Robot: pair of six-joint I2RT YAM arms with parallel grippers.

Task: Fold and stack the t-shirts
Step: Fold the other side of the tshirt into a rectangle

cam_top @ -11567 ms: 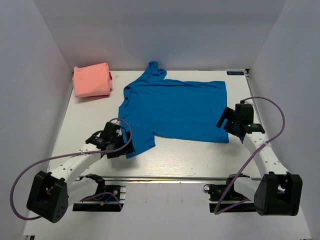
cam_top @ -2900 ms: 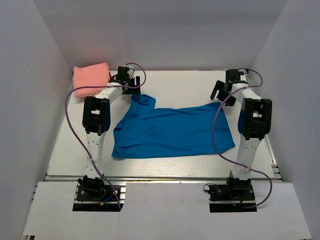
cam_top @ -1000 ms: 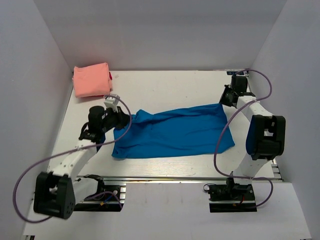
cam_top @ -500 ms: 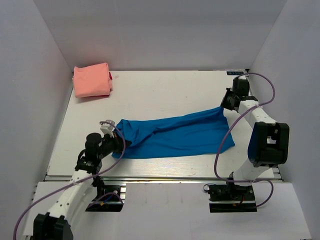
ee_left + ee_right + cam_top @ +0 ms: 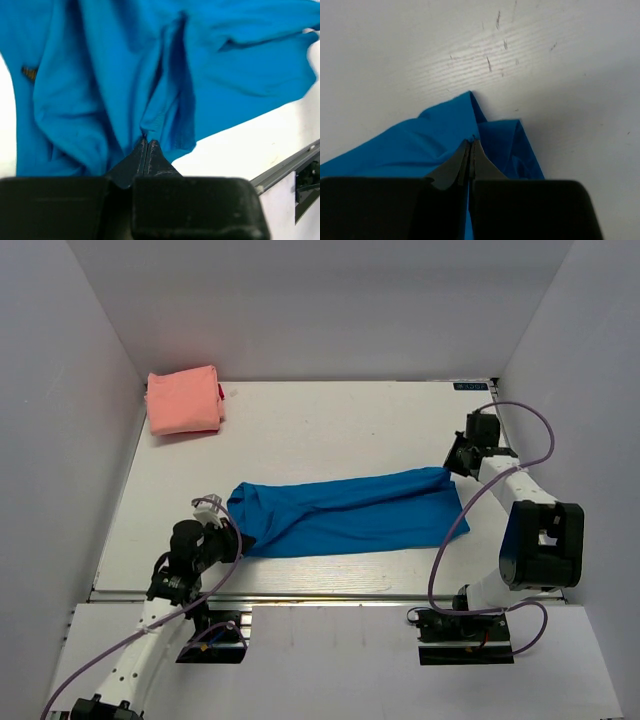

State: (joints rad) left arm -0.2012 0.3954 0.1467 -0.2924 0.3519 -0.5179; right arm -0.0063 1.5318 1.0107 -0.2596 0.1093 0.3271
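Note:
The bright blue t-shirt lies as a long, narrow, doubled band across the near half of the table. My left gripper is shut on a bunched fold at its left end, and in the left wrist view the closed gripper tips pinch blue cloth. At the band's right end my right gripper is shut on the far corner, its tips clamping the blue edge just above the table. The salmon-pink t-shirt sits folded at the back left corner, apart from both grippers.
White walls close in the table on the left, back and right. A metal rail runs along the near edge, just in front of the blue band. Purple cables loop beside both arms.
Both grippers have drawn the blue shirt's far edge toward the near side. The left one came nearest, to the front left, and the cloth has narrowed into a flatter band.

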